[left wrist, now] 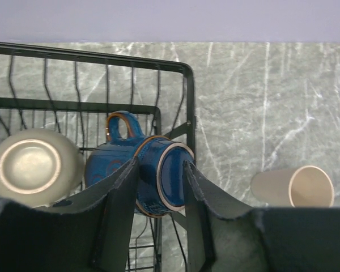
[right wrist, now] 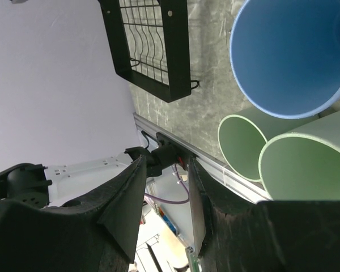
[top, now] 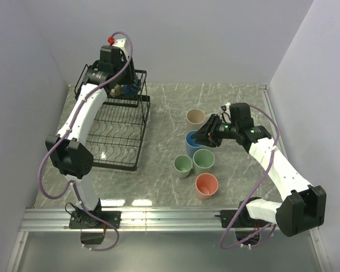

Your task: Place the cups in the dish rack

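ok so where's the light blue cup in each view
top external: light blue cup just right of centre.
left wrist: not in it.
right wrist: light blue cup upper right, open mouth toward the camera.
shared landmark: the dish rack, in all three views.

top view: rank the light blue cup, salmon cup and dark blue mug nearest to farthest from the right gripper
From the right gripper:
1. light blue cup, just left of its fingertips
2. salmon cup, toward the near edge
3. dark blue mug, far left at the back
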`<act>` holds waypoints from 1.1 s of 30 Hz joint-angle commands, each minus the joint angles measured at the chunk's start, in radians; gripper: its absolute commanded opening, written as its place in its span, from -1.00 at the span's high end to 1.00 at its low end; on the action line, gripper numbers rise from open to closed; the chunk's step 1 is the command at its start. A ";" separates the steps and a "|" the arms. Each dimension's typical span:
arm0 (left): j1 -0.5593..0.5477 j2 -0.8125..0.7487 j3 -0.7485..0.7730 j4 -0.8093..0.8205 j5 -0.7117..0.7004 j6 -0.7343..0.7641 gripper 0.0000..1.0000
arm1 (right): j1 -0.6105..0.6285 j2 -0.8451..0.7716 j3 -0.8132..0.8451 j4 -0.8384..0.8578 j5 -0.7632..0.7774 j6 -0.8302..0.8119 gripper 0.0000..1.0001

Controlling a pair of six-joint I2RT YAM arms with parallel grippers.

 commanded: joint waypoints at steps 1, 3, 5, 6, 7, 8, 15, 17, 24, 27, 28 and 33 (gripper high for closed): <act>0.004 0.005 -0.004 -0.039 -0.072 0.023 0.16 | 0.005 -0.027 -0.001 0.014 0.006 -0.022 0.14; 0.015 0.001 -0.013 -0.041 -0.077 0.018 0.20 | 0.003 -0.024 0.000 0.006 0.009 -0.025 0.15; 0.047 -0.014 -0.035 -0.030 -0.066 0.007 0.24 | 0.002 -0.021 0.007 0.002 0.007 -0.033 0.15; 0.047 -0.021 -0.042 -0.026 -0.063 0.006 0.24 | 0.002 -0.021 0.005 -0.001 0.006 -0.036 0.15; 0.062 -0.027 -0.050 -0.024 -0.063 0.003 0.25 | 0.002 -0.018 0.010 -0.003 0.006 -0.038 0.15; 0.070 -0.031 -0.058 -0.018 -0.061 0.004 0.26 | 0.002 -0.012 0.011 -0.006 0.006 -0.039 0.15; 0.098 -0.054 -0.079 -0.012 -0.055 -0.006 0.25 | 0.002 0.007 0.023 -0.006 -0.002 -0.048 0.15; 0.098 -0.058 -0.076 -0.012 -0.051 -0.011 0.24 | 0.002 0.010 0.027 -0.006 -0.002 -0.048 0.15; 0.098 -0.149 -0.053 0.045 -0.032 -0.069 0.13 | 0.000 0.001 0.051 -0.011 0.020 -0.060 0.13; 0.098 -0.223 -0.075 0.102 -0.078 -0.100 0.11 | 0.002 0.002 0.072 -0.014 0.035 -0.074 0.10; 0.099 -0.237 -0.082 0.112 -0.090 -0.109 0.10 | 0.002 0.005 0.079 -0.018 0.038 -0.080 0.10; 0.099 -0.304 -0.138 0.136 -0.103 -0.169 0.04 | 0.014 0.073 0.257 -0.245 0.299 -0.238 0.10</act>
